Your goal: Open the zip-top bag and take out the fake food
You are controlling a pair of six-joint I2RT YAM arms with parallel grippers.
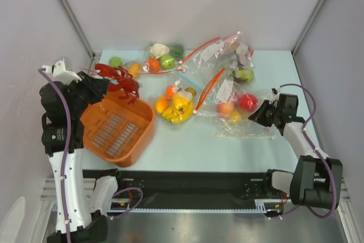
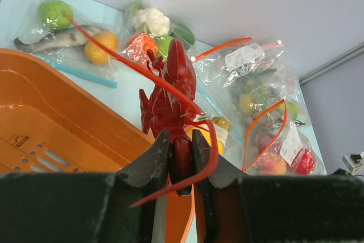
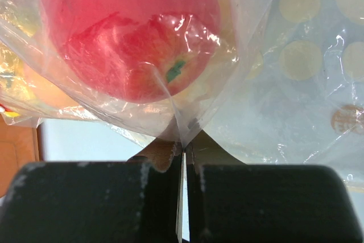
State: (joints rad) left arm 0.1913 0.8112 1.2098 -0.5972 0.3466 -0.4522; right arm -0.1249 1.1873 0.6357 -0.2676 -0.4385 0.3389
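2 grippers, both clenched: my left gripper [image 2: 181, 140] grasps the glossy dark-red plastic lobster [image 2: 175, 78] above the far rim of the orange plastic basket [image 1: 96, 119], its long axis pointing straight out from the jaws. My right gripper [image 3: 183, 147] pinches the right edge of the dotted clear zip-top bag [image 3: 301, 83]; its wrist view shows a red apple [image 3: 131, 32] pressing the film. Bare pale-blue table [image 1: 193, 146] runs along the near edge.

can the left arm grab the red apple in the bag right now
Probably not: the left hand is shut on the lobster, and the apple sits inside the bag the right hand pinches.
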